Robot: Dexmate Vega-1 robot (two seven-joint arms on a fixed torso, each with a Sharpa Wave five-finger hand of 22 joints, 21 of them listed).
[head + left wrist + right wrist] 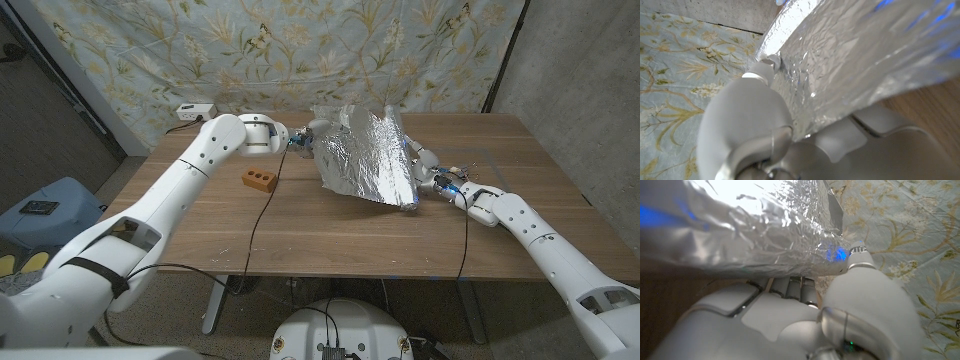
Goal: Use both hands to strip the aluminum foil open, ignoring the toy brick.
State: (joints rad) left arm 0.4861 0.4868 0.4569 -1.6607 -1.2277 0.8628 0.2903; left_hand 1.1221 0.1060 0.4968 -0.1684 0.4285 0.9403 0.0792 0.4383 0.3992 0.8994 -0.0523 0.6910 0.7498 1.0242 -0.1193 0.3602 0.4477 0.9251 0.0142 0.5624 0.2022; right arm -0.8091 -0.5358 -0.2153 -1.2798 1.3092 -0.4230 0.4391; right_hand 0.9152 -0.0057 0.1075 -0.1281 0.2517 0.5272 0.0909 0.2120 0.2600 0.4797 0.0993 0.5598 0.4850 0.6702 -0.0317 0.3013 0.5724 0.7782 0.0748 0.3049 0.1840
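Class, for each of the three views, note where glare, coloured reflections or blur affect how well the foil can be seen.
Head view: the foil is sharp, unevenly lit, with bright creases. Left wrist view: foil close and soft, blue glints near one corner; the left hand is blurred. Right wrist view: foil blown out white at one edge, with blue reflections.

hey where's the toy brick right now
In the head view the toy brick sits on the wooden table, left of the aluminum foil and just in front of the left hand, untouched.
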